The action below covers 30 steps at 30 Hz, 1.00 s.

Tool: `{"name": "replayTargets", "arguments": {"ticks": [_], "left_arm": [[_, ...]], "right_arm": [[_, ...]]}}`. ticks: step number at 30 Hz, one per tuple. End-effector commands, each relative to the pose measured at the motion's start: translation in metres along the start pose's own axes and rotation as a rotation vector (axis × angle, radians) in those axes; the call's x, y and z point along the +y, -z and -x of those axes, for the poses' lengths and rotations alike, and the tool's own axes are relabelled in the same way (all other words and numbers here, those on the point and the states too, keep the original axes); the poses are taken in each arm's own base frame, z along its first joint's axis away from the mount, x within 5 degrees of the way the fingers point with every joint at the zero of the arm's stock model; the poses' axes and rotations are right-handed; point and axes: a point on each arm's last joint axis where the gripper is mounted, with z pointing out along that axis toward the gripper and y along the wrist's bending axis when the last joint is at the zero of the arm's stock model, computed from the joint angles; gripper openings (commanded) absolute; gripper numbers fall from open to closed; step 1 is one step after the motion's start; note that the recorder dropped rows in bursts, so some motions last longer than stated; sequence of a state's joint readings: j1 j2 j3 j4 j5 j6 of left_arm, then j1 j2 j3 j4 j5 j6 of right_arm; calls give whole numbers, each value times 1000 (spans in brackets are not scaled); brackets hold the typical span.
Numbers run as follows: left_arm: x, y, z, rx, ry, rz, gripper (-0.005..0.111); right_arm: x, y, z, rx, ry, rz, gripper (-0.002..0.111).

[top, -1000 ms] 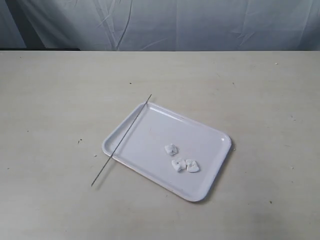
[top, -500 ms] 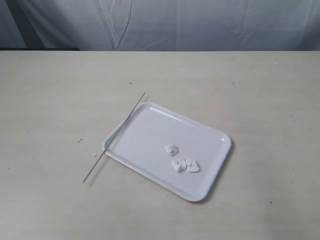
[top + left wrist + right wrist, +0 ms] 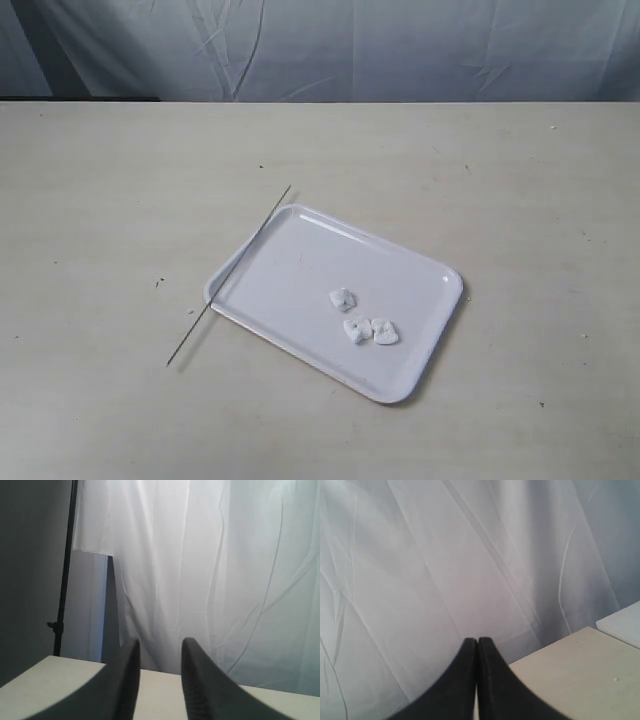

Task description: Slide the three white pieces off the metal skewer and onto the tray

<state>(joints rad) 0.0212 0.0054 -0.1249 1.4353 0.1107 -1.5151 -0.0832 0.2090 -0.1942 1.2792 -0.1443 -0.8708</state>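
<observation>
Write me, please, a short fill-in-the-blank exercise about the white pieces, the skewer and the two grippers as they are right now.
1. The white pieces lying on the tray number ____.
2. Of those pieces, ____ is on the metal skewer, which lies along the tray's rim.
3. The left gripper is ____, with a clear gap between its fingers.
4. The right gripper is ____, its fingers touching and holding nothing.

Missing words: three; none; open; shut.
</observation>
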Motion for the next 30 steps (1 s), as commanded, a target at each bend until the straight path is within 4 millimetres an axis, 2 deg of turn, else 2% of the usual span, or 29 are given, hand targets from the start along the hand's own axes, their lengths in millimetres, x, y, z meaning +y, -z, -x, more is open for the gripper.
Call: {"name": "replayTargets", "arguments": {"ticks": [1,19,21,23,26,27,30], "left_arm": [[-4,0,-3,8,45,-47,29],[-4,0,-5,12,41,-50,29],[-4,0,-5,13,38,-52,29],[-6,0,-5,7,-19,-71,29],[-12,1,-5,-10,-317,-143,29],[-14,1,-7,-6,-333,-168,29],[-16,1,-26,49,-334,-204,29]], "right_arm": [[-2,1,-2,-2,-29,-14,-1],[-2,1,-3,4,-23,-6,-1],[-1,1,-2,-4,28,0,-1],[-1,2,-2,-23,183,15,-1],[0,4,-8,-38,499,50,-1],[0,4,-12,-34,576,59,-1],[-5,6,-29,33,626,85,-1]]}}
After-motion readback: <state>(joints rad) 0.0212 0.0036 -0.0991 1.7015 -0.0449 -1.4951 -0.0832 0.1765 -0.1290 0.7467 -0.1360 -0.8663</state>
